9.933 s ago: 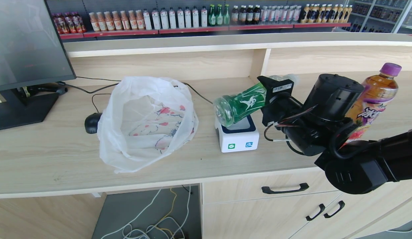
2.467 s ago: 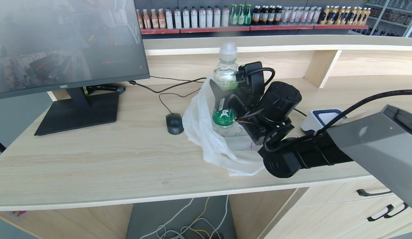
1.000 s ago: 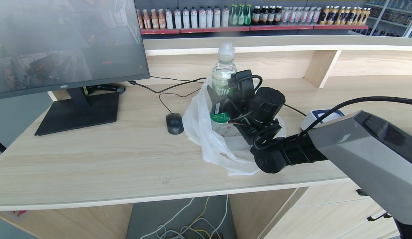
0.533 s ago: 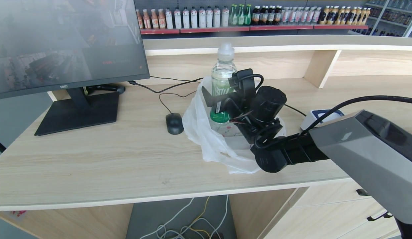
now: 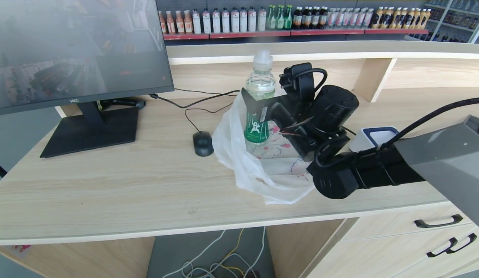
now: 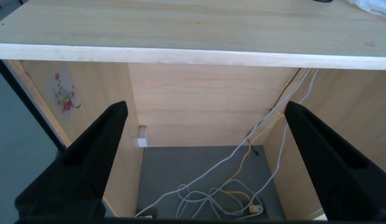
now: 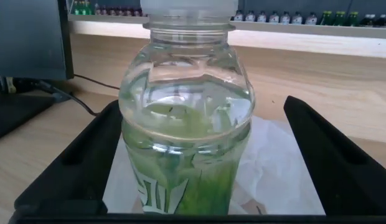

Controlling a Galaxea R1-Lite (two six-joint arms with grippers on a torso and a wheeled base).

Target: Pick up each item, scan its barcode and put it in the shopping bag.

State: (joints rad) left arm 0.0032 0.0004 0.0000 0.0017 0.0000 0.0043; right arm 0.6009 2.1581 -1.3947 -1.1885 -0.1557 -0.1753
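The right pincer (image 5: 262,106) grips nothing, its fingers spread wide. The green bottle (image 5: 257,127) stands upright between them, inside the shopping bag (image 5: 243,162). A finger bumping it could tip it over.

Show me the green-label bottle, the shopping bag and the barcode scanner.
green-label bottle (image 5: 256,131), head view, on its green label.
shopping bag (image 5: 228,148), head view, on its left wall of white plastic.
barcode scanner (image 5: 363,144), head view, on its white casing.
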